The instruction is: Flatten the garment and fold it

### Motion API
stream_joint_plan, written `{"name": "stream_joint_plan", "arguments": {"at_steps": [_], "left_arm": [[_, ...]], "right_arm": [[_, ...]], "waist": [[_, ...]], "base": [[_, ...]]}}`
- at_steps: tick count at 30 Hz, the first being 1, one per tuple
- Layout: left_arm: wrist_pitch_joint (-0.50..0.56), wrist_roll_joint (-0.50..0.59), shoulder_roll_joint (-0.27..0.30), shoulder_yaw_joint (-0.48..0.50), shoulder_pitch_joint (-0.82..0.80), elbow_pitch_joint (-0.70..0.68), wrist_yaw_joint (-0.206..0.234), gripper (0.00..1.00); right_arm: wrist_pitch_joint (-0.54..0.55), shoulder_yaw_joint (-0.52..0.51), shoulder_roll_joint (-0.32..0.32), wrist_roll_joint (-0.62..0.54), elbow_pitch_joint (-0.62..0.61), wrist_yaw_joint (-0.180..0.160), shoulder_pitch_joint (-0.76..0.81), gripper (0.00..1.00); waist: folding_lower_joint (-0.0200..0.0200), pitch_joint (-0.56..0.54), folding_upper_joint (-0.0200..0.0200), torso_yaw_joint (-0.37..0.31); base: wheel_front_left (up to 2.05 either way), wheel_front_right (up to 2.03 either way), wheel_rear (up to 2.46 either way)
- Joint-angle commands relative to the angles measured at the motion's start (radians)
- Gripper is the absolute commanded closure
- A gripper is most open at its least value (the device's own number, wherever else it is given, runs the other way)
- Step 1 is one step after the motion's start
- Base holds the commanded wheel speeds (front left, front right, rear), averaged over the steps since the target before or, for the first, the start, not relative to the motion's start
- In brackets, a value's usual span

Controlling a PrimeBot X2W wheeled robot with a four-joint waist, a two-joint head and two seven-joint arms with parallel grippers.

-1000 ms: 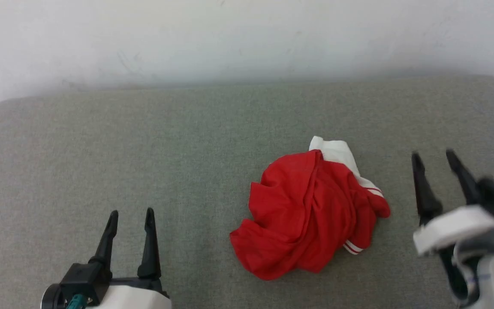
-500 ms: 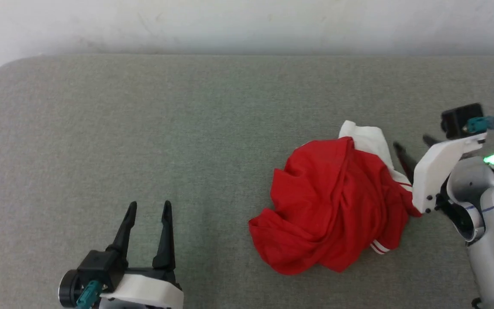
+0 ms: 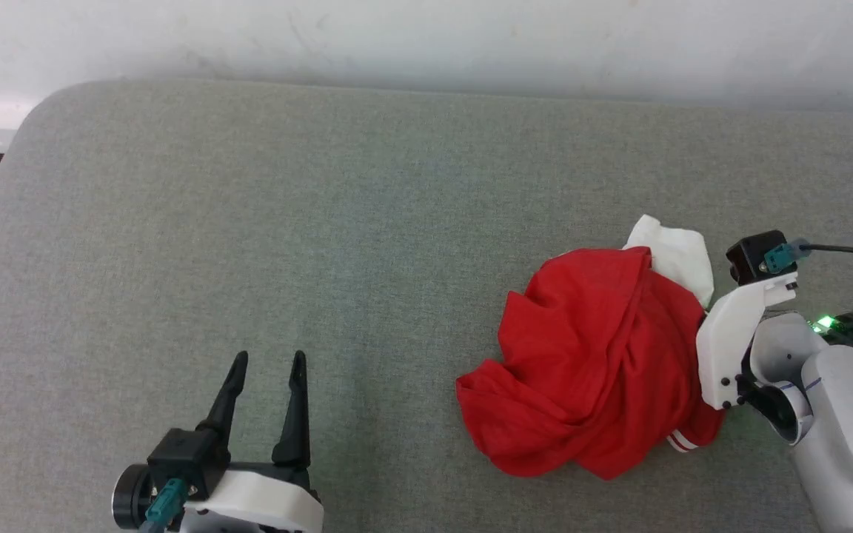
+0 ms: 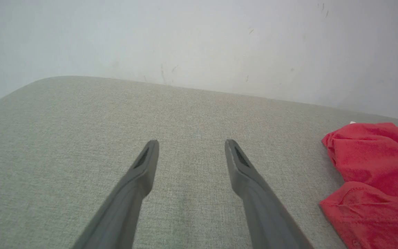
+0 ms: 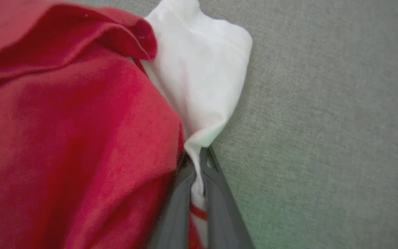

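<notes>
- The garment (image 3: 597, 370) lies in a crumpled red heap on the grey fabric-covered counter (image 3: 323, 222). It sits toward the robot's right side, well short of the wall (image 3: 426, 37) at the back.
- A white sleeve (image 3: 674, 248) sticks out at the far edge of the heap. A bit of red-and-white striped trim (image 3: 682, 442) shows at the near right edge.
- In the right wrist view, the right tool (image 5: 199, 155) has its two fingers drawn almost together. A fold of the sleeve's white fabric and striped trim is pinched between them, right where the white meets the red.
- In the head view, the right arm's pale wrist presses against the right side of the heap.
- The left tool (image 3: 267, 359) hovers over bare counter, well to the left of the garment. Its fingers are spread wide apart and hold nothing.
- In the left wrist view, the red cloth sits at the right edge.
</notes>
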Motion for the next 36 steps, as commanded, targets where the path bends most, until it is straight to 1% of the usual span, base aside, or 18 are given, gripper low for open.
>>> {"name": "stream_joint_plan", "arguments": {"at_steps": [1,5,7,9,11,12,15,17,19,22,25,27,28,29,32,34,36], "left_arm": [[-0.005,0.008,-0.005,0.007,0.000,0.004,-0.002,0.00],[-0.005,0.014,-0.007,0.015,0.019,0.010,0.000,0.00],[-0.005,0.015,-0.007,0.019,0.033,0.013,0.003,0.00],[-0.005,0.016,-0.008,0.020,0.046,0.016,0.005,0.00],[-0.005,0.016,-0.009,0.021,0.059,0.018,0.007,0.00],[-0.005,0.016,-0.009,0.021,0.059,0.018,0.007,0.00],[-0.005,0.015,-0.009,0.024,0.078,0.014,0.012,0.00],[-0.005,0.018,-0.009,0.025,0.087,0.008,0.011,0.00],[-0.005,0.023,-0.009,0.027,0.088,0.005,0.009,0.00],[-0.005,0.028,-0.006,0.032,0.084,0.000,0.004,0.00],[-0.005,0.028,-0.003,0.042,0.081,-0.001,0.003,0.00],[-0.005,0.029,-0.001,0.046,0.081,0.002,0.002,0.00],[-0.005,0.030,0.000,0.047,0.081,0.004,0.002,0.00],[-0.005,0.031,0.000,0.048,0.081,0.006,0.002,0.00],[-0.005,0.032,-0.001,0.049,0.079,0.010,0.002,0.00],[-0.005,0.031,-0.002,0.048,0.078,0.010,0.003,0.00],[-0.005,0.030,-0.002,0.047,0.077,0.008,0.004,0.00]], "right_arm": [[-0.023,0.003,-0.003,-0.011,0.021,-0.002,0.004,1.00],[-0.130,-0.007,-0.010,-0.009,-0.020,-0.002,-0.037,1.00],[-0.174,-0.025,-0.024,-0.001,-0.053,-0.002,-0.055,1.00],[-0.204,-0.062,-0.045,0.008,-0.091,-0.002,-0.059,1.00],[-0.221,-0.122,-0.072,0.012,-0.139,-0.002,-0.037,1.00],[-0.221,-0.122,-0.072,0.012,-0.139,-0.002,-0.037,1.00],[-0.223,-0.245,-0.101,-0.005,-0.224,-0.002,0.056,1.00],[-0.216,-0.347,-0.097,-0.022,-0.278,-0.002,0.156,1.00],[-0.213,-0.451,-0.067,-0.034,-0.322,-0.002,0.266,1.00],[-0.220,-0.580,0.014,-0.065,-0.358,-0.002,0.431,1.00],[-0.226,-0.631,0.113,-0.100,-0.370,-0.002,0.545,1.00],[-0.238,-0.638,0.158,-0.115,-0.364,-0.002,0.577,1.00],[-0.244,-0.637,0.171,-0.120,-0.360,-0.002,0.581,0.81],[-0.253,-0.629,0.180,-0.121,-0.361,-0.002,0.578,0.00],[-0.277,-0.605,0.188,-0.131,-0.397,-0.002,0.546,0.00],[-0.286,-0.580,0.181,-0.134,-0.450,-0.002,0.510,0.00],[-0.273,-0.534,0.170,-0.117,-0.511,-0.002,0.471,0.00]], "waist": [[0.0000,-0.018,0.0000,-0.012],[0.0000,-0.059,0.0000,-0.045],[0.0000,-0.086,0.0000,-0.064],[0.0000,-0.115,0.0000,-0.079],[0.0000,-0.138,0.0000,-0.090],[0.0000,-0.138,0.0000,-0.090],[0.0000,-0.156,0.0000,-0.103],[0.0000,-0.154,0.0000,-0.108],[0.0000,-0.141,0.0000,-0.109],[0.0000,-0.123,0.0000,-0.106],[0.0000,-0.111,0.0000,-0.110],[0.0000,-0.108,0.0000,-0.116],[0.0000,-0.109,0.0000,-0.120],[0.0000,-0.111,0.0000,-0.123],[0.0000,-0.119,0.0000,-0.128],[0.0000,-0.125,0.0000,-0.128],[0.0000,-0.127,0.0000,-0.126]], "base": [[0.00,0.00,0.00],[0.00,0.00,0.00],[0.00,0.00,0.00],[0.00,0.00,0.00],[0.00,0.00,0.00],[0.00,0.00,0.00],[0.00,0.00,0.00],[0.00,0.00,0.00],[0.00,0.00,0.00],[0.00,0.00,0.00],[0.00,0.00,0.00],[0.00,0.00,0.00],[0.00,0.00,0.00],[0.00,0.00,0.00],[0.00,0.00,0.00],[0.00,0.00,0.00],[0.00,0.00,0.00]]}}
